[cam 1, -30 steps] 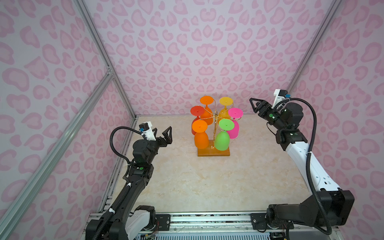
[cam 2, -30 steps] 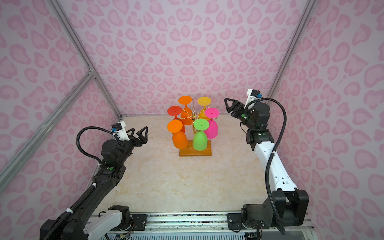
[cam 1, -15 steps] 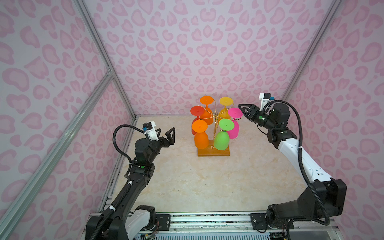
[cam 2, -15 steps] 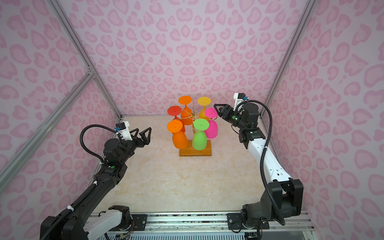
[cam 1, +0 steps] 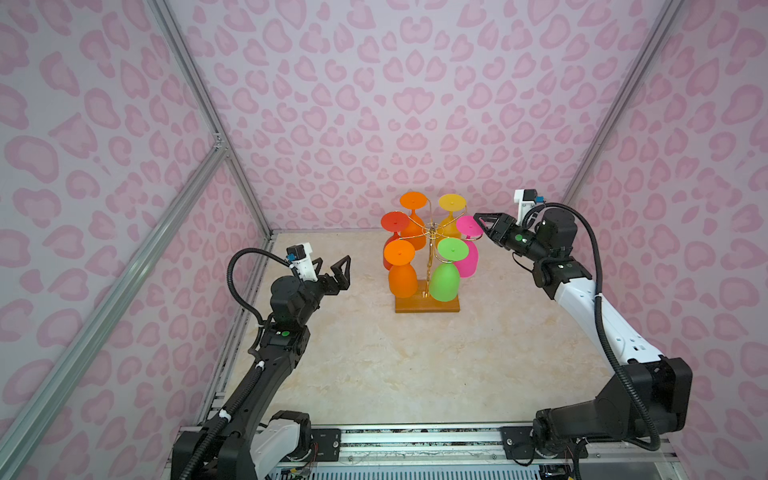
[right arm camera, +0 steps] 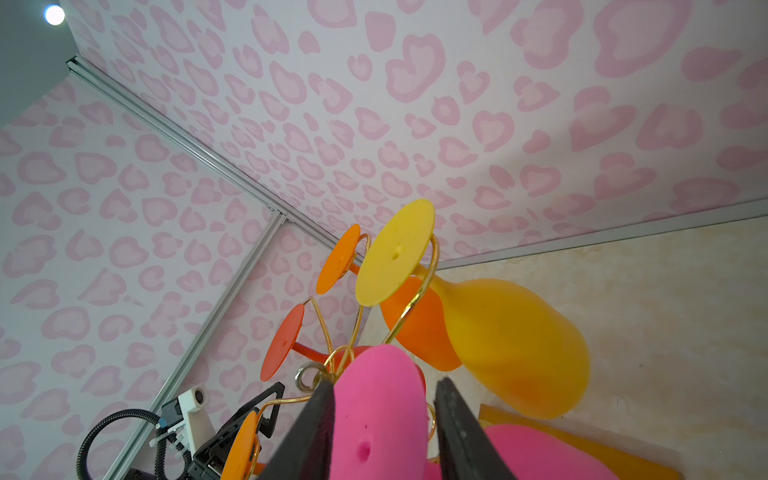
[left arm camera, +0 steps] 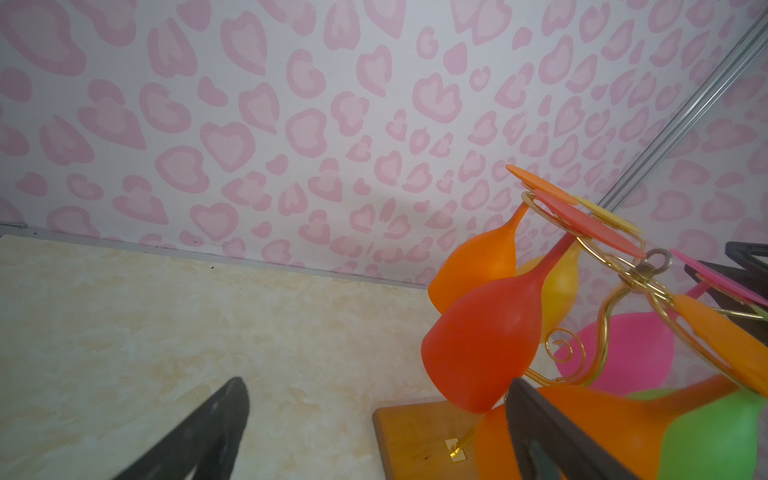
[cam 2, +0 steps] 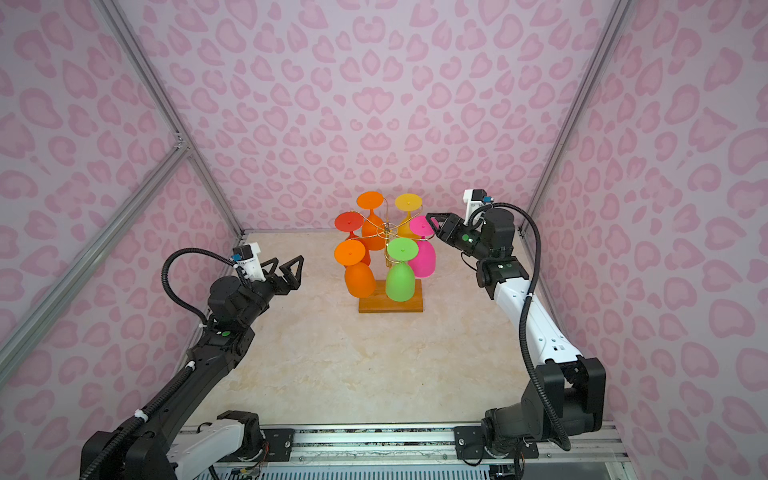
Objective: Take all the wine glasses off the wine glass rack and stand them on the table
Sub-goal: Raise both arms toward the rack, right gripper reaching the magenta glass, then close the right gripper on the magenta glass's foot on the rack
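The wine glass rack (cam 1: 428, 305) is a gold wire stand on a brown wooden base, at the back middle in both top views. Several coloured glasses hang upside down from it. The pink wine glass (cam 1: 467, 259) hangs on its right side. My right gripper (cam 1: 480, 224) reaches in at the pink foot disc (right arm camera: 378, 415). In the right wrist view one finger (right arm camera: 316, 415) touches the disc and a thin gap shows at the other. My left gripper (cam 1: 332, 268) hovers wide open and empty, left of the rack (left arm camera: 411, 432).
An orange glass (cam 1: 401, 276) and a green glass (cam 1: 444, 280) hang at the rack's front. Red (cam 1: 392, 222), orange (cam 1: 413, 201) and yellow (cam 1: 452, 202) ones hang behind. Pink patterned walls with metal frame bars enclose the beige table (cam 1: 395, 374).
My right arm has swung left to the rack, and its jaws have narrowed round the pink glass's foot. My left arm has edged a little toward the rack, still open.
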`<state>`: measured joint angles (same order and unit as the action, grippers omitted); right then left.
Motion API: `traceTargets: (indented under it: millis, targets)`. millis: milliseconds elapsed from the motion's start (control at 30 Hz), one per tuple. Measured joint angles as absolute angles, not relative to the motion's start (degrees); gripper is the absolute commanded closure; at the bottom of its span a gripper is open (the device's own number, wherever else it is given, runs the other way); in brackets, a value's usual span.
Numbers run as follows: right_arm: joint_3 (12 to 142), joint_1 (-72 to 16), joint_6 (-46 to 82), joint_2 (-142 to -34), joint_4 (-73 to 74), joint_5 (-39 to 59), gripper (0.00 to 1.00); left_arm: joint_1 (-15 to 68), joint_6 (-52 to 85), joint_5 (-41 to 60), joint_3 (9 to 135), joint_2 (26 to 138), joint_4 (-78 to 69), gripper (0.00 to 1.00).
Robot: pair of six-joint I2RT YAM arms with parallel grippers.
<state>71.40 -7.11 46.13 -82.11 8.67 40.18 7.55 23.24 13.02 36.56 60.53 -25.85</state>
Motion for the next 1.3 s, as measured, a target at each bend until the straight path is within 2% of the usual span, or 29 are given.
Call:
traceTargets:
  millis: [333,733,1033,1133,1300]
  targets:
    - [70.72,-7.14,46.06,-80.71,7.55,40.29,0.74,7.55,23.27,13.02,36.56,61.01,-25.76,0.02]
    - [70.37,-7.11,45.74,-79.92,6.94,40.25,0.82,7.55,23.29,13.02,36.56,61.28,-25.71,0.02]
    - [70.28,-7.11,45.93,-80.16,6.92,40.34,0.93,7.55,23.29,13.02,36.53,61.28,-25.61,0.02]
    - [70.28,-6.94,47.09,-80.16,7.99,40.97,1.00,7.55,23.29,13.02,36.53,61.28,-25.58,0.02]
    - [69.97,-6.37,49.71,-80.14,10.04,42.61,1.00,7.57,23.29,12.99,36.53,61.28,-25.39,0.02]
